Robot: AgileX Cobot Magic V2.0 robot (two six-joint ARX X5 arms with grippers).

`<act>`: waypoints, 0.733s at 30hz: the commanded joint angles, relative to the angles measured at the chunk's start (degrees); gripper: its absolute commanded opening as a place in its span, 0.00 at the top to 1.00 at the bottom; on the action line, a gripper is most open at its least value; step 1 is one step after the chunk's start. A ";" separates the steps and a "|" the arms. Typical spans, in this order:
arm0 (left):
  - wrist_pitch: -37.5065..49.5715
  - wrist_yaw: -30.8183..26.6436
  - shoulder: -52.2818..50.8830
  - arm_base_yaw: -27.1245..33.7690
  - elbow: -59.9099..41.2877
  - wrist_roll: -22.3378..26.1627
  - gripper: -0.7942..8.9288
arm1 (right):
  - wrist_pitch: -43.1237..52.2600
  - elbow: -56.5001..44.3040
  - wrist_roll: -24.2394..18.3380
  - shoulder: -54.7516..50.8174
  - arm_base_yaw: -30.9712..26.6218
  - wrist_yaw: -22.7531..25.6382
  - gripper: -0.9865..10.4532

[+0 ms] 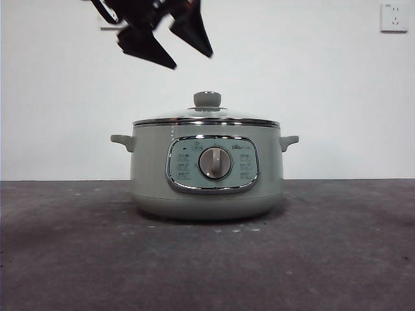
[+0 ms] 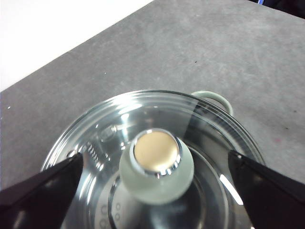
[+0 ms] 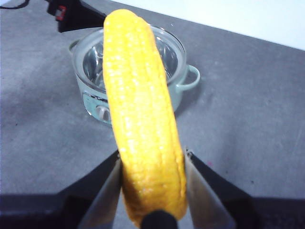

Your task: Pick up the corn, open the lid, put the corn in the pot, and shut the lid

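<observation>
The pale green pot (image 1: 207,194) stands mid-table with the glass lid (image 1: 207,119) seated on it and its green knob (image 1: 207,99) on top. My left gripper (image 1: 192,60) hangs open above the lid, a little to the left of the knob. In the left wrist view its jaws stand wide on either side of the knob (image 2: 156,164), above the lid (image 2: 209,138), touching nothing. My right gripper (image 3: 152,186) is shut on the yellow corn (image 3: 140,109), gripped near one end and held high, some way off from the pot (image 3: 93,102). The front view shows neither the corn nor the right gripper.
The pot's control panel and silver dial (image 1: 215,162) face the front camera. Small side handles (image 1: 288,140) stick out on both sides. The dark grey tabletop (image 1: 337,246) spreads around the pot, and a white wall with a socket (image 1: 394,17) stands behind.
</observation>
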 commanded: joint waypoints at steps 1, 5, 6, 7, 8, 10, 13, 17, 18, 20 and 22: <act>2.10 -0.11 3.13 -0.72 0.52 0.85 0.27 | -0.76 -0.20 1.88 -0.68 0.04 0.96 0.92; 4.52 -0.17 6.34 -0.92 0.52 0.83 0.27 | -2.03 -0.20 2.54 -0.94 0.04 1.55 0.92; 4.68 -0.17 6.99 -0.92 0.52 0.83 0.27 | -2.32 -0.20 2.56 -0.94 0.04 1.55 0.92; 4.81 -0.15 7.61 -0.96 0.52 0.83 0.27 | -2.40 -0.20 2.54 -0.92 0.04 1.55 0.92; 4.96 -0.15 8.07 -0.98 0.52 0.81 0.27 | -2.36 -0.20 2.54 -0.92 0.04 1.55 0.92; 5.05 -0.35 8.96 -0.96 0.52 0.81 0.27 | -2.34 -0.20 2.54 -0.92 0.04 1.55 0.92; 5.07 -0.35 9.79 -0.96 0.52 0.61 0.27 | -2.34 -0.20 2.54 -0.92 0.04 1.60 0.92; 5.22 -0.35 10.34 -1.01 0.52 0.24 0.28 | -2.38 -0.20 2.54 -0.87 0.04 1.79 0.92; 5.29 -0.35 10.34 -1.01 0.52 0.20 0.35 | -2.38 -0.20 2.54 -0.87 0.04 1.81 0.92; 5.55 -0.31 10.34 -1.01 0.52 0.20 0.57 | -2.38 -0.20 2.54 -0.87 0.04 1.81 0.92; 5.46 -0.31 10.36 -1.01 0.52 0.20 0.64 | -2.38 -0.20 2.54 -0.87 0.04 1.81 0.92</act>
